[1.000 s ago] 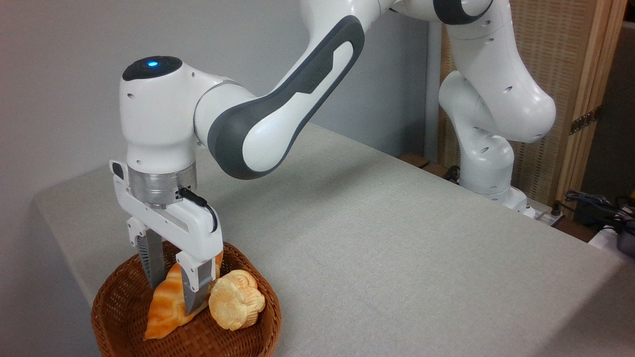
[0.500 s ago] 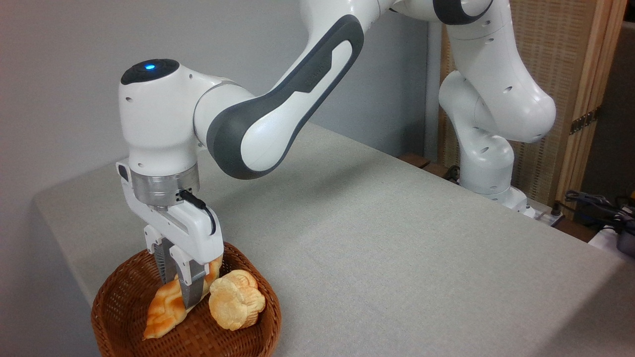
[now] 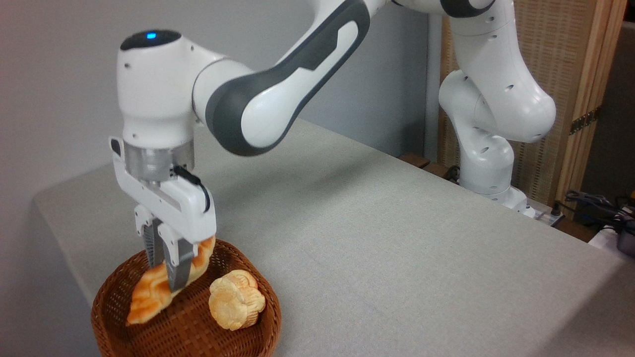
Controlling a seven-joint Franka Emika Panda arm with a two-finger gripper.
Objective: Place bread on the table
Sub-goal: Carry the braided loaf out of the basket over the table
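Round brown wicker basket (image 3: 188,327) is seen at the near-left table corner, with a small pale muffin-like bun (image 3: 235,299) lying inside on its right. Braided loaf (image 3: 149,295) is clamped mid-length by the gripper (image 3: 166,270) — fingers closed on it, loaf tilted, pointed lower end down-left over the basket floor, whether touching cannot be told. Grey-green cloth table (image 3: 377,248) is spread behind. Arm base (image 3: 488,171) is mounted at the far-right edge — cables (image 3: 595,206) beside it.

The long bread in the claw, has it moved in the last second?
Yes. The bread, pinched in the gripper, has risen and shifted left against the basket; the round bun stayed put.
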